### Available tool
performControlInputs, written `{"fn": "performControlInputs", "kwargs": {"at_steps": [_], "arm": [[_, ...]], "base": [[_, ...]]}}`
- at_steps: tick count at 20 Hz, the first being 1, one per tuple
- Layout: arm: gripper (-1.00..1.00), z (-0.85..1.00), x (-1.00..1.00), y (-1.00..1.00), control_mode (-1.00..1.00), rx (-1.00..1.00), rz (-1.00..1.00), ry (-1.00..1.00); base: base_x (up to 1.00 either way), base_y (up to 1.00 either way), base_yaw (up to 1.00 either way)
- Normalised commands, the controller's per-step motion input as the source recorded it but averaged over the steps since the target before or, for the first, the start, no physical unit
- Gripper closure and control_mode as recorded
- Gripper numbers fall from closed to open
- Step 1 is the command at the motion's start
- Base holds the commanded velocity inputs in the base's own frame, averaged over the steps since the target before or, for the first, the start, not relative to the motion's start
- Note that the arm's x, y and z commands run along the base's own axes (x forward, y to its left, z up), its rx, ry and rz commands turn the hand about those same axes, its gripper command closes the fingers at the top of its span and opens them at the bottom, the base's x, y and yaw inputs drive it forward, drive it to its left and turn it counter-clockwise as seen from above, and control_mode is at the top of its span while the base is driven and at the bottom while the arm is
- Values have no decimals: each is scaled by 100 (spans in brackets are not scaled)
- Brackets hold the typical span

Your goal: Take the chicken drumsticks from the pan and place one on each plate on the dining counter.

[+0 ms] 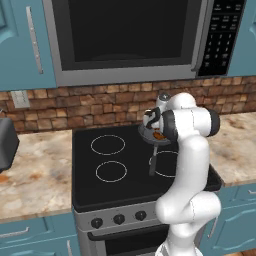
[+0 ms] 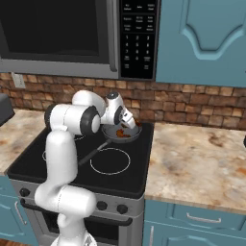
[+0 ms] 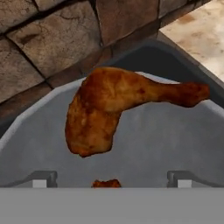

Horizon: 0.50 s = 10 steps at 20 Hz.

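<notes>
Right base view: pan (image 2: pixel 123 133) on black stove (image 2: pixel 57 166) before brick wall (image 2: pixel 192 103); tool (image 3: pixel 111 180) spread wide, holding nothing.

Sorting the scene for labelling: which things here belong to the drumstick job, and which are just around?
Job:
glossy orange-brown chicken drumstick
round dark grey frying pan
two-finger gripper

Around:
black glass stovetop
steel microwave
brick wall

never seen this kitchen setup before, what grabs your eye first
A glossy orange-brown chicken drumstick lying in the round dark grey frying pan dominates the hand view. The white arm's end effector hangs over that pan on the black stovetop, before the brown brick wall.
</notes>
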Motion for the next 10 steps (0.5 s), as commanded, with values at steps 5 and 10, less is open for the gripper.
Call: {"fn": "performControlInputs", "kwargs": {"at_steps": [5, 10], "arm": [[-100, -37, 51, -1, -100, 0, 0, -6], [-100, -33, 49, -3, -100, 0, 0, -6]], "base": [[0, 0, 0], [0, 0, 0]]}}
